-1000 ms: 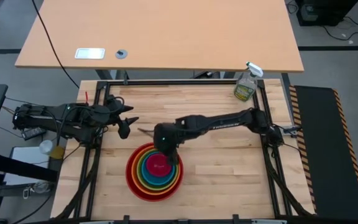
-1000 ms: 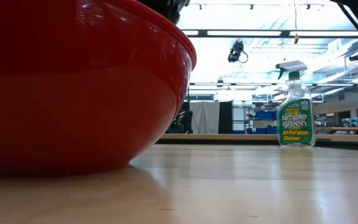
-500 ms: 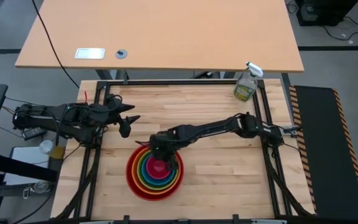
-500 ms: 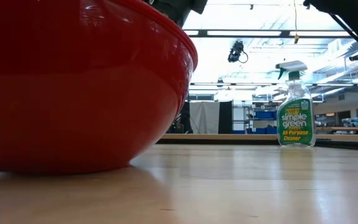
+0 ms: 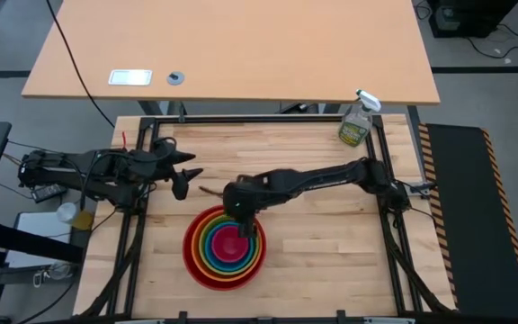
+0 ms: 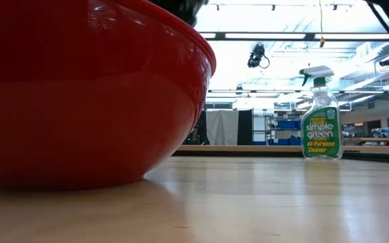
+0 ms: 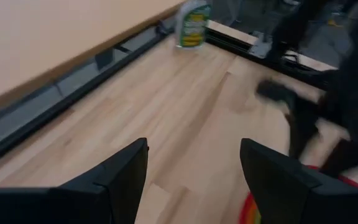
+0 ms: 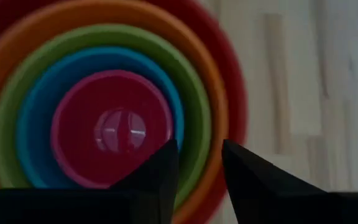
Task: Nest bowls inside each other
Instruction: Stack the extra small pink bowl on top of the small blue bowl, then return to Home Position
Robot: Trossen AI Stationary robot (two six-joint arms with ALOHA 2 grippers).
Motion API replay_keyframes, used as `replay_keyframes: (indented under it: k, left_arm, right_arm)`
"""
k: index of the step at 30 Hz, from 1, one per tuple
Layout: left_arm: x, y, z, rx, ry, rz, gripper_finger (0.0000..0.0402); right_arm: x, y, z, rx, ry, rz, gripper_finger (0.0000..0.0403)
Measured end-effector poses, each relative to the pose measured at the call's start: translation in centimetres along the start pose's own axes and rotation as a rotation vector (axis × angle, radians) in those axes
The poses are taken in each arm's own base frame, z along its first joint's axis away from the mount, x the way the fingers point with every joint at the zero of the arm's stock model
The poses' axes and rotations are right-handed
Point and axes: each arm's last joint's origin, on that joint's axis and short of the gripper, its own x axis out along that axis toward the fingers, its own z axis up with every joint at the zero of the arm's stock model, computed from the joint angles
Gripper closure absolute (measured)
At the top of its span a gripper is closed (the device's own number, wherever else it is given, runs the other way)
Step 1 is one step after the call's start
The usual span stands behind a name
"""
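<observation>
Several bowls sit nested on the table near its front edge: the red bowl [image 5: 191,261] [image 6: 80,88] outermost, then orange [image 8: 219,109], green [image 8: 195,118], blue [image 8: 33,134], and the pink bowl [image 5: 232,245] [image 8: 110,127] in the middle. My right gripper [image 5: 244,216] [image 8: 199,165] hovers above the stack's far rim, pointing steeply down. It is open with nothing between its fingers. My left gripper [image 5: 184,180] [image 7: 194,155] waits open above the table's left side, away from the bowls.
A clear spray bottle [image 5: 355,124] [image 6: 321,118] stands upright at the table's far right corner. Bare wooden tabletop [image 5: 331,243] lies to the right of the stack. A black frame rail [image 5: 268,120] runs along the table's far edge.
My right gripper dipped toward the table's near edge, down over the stack's middle, then came back up toward the far edge to where it stood before. The bowls stay nested.
</observation>
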Motion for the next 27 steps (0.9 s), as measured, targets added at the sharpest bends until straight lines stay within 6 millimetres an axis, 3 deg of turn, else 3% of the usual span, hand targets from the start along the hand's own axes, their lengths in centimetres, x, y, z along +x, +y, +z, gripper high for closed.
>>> replay_keyframes:
  k: [3,9,13,20,27]
  left_arm:
    - [-0.8,0.0,0.2,-0.014,-0.028,-0.050,0.0143]
    - [-4.2,1.3,0.6,-0.010,-0.161,-0.102,0.0162]
    - [-6.2,2.8,0.3,-0.038,-0.210,-0.125,0.0185]
    - [-8.0,4.5,-0.5,-0.115,-0.293,-0.163,0.0209]
    - [-6.3,4.9,-3.6,-0.246,-0.373,-0.221,0.0209]
  right_arm:
    - [-2.6,-1.2,0.1,0.120,-0.007,-0.020,0.0274]
    - [-7.3,-2.5,0.6,0.170,-0.121,-0.078,0.0289]
    - [-7.8,-3.6,-0.5,0.220,-0.149,-0.089,0.0299]
    - [-6.9,-4.7,-4.8,0.469,-0.355,0.001,0.0303]
    - [-9.0,-5.2,-10.6,0.705,-0.592,-0.010,0.0303]
